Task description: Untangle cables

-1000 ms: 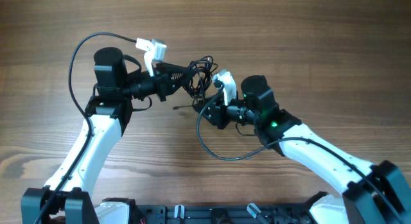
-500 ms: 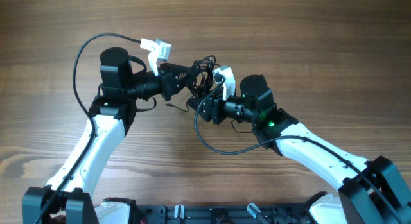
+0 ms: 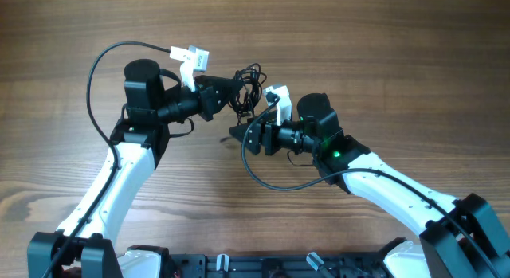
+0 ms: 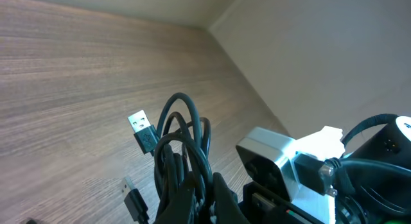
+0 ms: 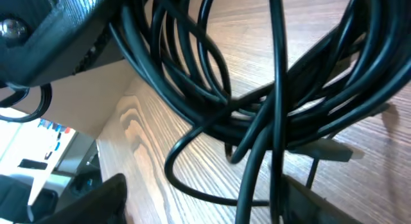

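Right claw [image 3: 240, 134] has spread apart beside cables [image 3: 252, 80] the left claw [image 3: 230, 94] clamps.

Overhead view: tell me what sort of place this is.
Probably a robotics lab bench: a wood-grain table, the left arm and right arm based at its near edge, cables bunched between them, and a plain wall behind the table.
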Tool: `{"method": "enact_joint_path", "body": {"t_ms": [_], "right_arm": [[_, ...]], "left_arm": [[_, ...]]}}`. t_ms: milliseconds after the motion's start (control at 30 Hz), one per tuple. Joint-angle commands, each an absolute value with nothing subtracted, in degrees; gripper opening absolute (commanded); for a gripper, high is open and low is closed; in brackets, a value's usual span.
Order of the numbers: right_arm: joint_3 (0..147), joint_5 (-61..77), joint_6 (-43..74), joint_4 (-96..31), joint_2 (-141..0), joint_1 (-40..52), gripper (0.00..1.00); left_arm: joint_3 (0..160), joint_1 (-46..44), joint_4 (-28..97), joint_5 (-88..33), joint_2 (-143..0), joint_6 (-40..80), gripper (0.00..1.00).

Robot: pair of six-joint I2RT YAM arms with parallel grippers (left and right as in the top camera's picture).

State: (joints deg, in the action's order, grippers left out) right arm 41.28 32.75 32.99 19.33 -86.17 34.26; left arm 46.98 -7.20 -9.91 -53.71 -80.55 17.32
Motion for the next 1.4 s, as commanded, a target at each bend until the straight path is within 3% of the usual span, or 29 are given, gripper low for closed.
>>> {"method": "enact_joint_path", "body": {"t_ms": [0,200,300,433,567,767,900,1067,1367], "right_arm": [[41.2,28.4,33.9,19.5,-87.0,34.6,0.63],[41.2,24.2,33.9,19.4,-87.0,35.6,0.62],[41.2,19.3,35.8,18.1,-87.0,36.9,0.41],[41.2,14.1,39.7,13.6,-87.0,37.4,0.05],[41.2,15.6,39.3,8.7,-86.0,36.6,0.04],[41.2,28.5,33.0,5.9,-80.9,32.8,0.04],[41.2,35.5,33.1,5.3,-78.7,30.2,0.04],[41.2,42.6,36.0,6.5,-78.1,29.4,0.04],[41.2,44.7,41.2,8.2,-78.1,29.1,0.04]], "left_arm": [[47.5,-9.3,-9.5,-53.0,-79.2,19.1,0.04],[47.5,-12.5,-9.5,-44.8,-79.2,22.2,0.04],[47.5,-14.0,-9.5,-40.0,-79.2,23.5,0.04],[47.5,-14.5,-9.4,-36.6,-79.2,23.0,0.04],[47.5,-12.1,-8.6,-37.6,-79.2,21.7,0.04],[47.5,-8.4,-5.7,-54.2,-79.2,3.6,0.04],[47.5,-8.3,-1.9,-57.3,-79.2,-3.2,0.04],[47.5,-9.4,-0.7,-63.2,-79.2,-4.3,0.04],[47.5,-11.4,-0.4,-62.9,-79.2,-4.4,0.04]]}}
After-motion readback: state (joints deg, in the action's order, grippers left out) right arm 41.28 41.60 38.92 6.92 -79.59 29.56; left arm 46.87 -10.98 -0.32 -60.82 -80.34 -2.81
